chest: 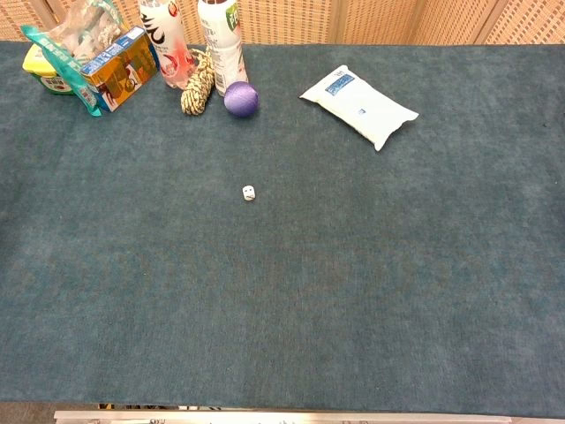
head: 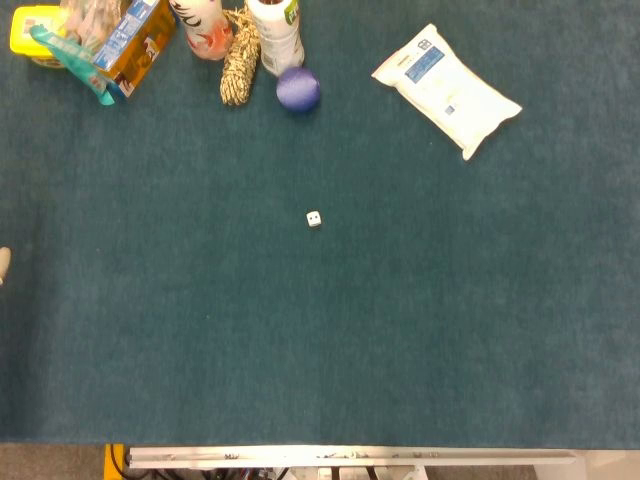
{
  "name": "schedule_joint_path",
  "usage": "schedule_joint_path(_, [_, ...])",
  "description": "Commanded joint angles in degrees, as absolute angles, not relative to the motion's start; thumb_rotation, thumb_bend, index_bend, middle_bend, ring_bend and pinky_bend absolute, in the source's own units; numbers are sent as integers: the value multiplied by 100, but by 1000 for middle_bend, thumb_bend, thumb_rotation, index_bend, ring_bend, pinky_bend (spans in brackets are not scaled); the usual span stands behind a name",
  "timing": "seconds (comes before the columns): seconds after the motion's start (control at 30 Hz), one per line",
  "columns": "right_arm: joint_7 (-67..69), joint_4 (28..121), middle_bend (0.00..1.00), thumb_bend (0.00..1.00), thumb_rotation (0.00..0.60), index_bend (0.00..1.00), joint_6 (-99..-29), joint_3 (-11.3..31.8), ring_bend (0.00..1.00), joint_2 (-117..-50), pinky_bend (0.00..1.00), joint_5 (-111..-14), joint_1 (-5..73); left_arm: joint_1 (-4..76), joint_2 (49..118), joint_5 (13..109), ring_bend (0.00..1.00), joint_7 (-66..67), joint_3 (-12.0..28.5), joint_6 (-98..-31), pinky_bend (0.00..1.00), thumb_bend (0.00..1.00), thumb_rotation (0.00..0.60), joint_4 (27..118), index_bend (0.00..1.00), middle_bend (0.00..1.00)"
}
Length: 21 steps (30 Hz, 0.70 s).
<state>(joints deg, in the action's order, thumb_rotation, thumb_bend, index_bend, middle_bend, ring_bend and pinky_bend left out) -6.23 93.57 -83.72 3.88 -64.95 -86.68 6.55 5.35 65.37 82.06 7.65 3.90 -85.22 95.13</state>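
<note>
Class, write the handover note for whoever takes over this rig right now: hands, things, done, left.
Left hand: only a pale tip at the head view's left edge, possibly it; state unreadable. Right hand: not in view.
Things: small white die alone in the middle of the table; purple ball, rope bundle, bottles and cartons at the back, left of centre; white pouch at the back, right of centre.
Done: nothing held or touched.
Left: every grasp.

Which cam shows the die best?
Chest view: the die sits alone on the teal cloth, nearer mid-frame, with dark marks visible on its faces. Head view shows the same die about as small, from straight above; its pips are too small to count in either.
</note>
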Motion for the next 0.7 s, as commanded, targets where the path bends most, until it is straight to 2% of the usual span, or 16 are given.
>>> schedule_joint_path(0.03, [-611,9375,409,627,600,282,-8379,386,360,-6488,432,-8680,654,538,6546,8233,48,753,374,-8515,46,258,600,9498,17,91])
schedule_joint_path(0.3, [-331,9636,408,626,600,282,-8280,337,360,-6349,432,-8917,760,542,6570,8451,48,747,310,-8580,46,258,600,9497,17,92])
schedule_joint_path(0.5, [-171,10099,413,626,600,282,-7847,373,374,-6103,434,-9304,1188,588,6498,8527,48,708,298,-8526,46,258,600,9527,17,94])
schedule_joint_path(0.53, [-187,10205,421,626,600,282,-7697,389,394,-6060,437,-9383,1320,599,6478,8555,48,700,291,-8517,46,258,600,9537,17,94])
schedule_joint_path(0.6, [-258,10367,474,626,600,282,-7450,428,499,-6010,480,-9474,1531,618,6444,8592,48,693,286,-8501,46,258,600,9557,17,96])
schedule_joint_path(0.7, [-432,10591,629,627,600,282,-6999,503,682,-5999,630,-9570,1901,632,6401,8655,48,651,276,-8505,46,258,600,9586,17,101])
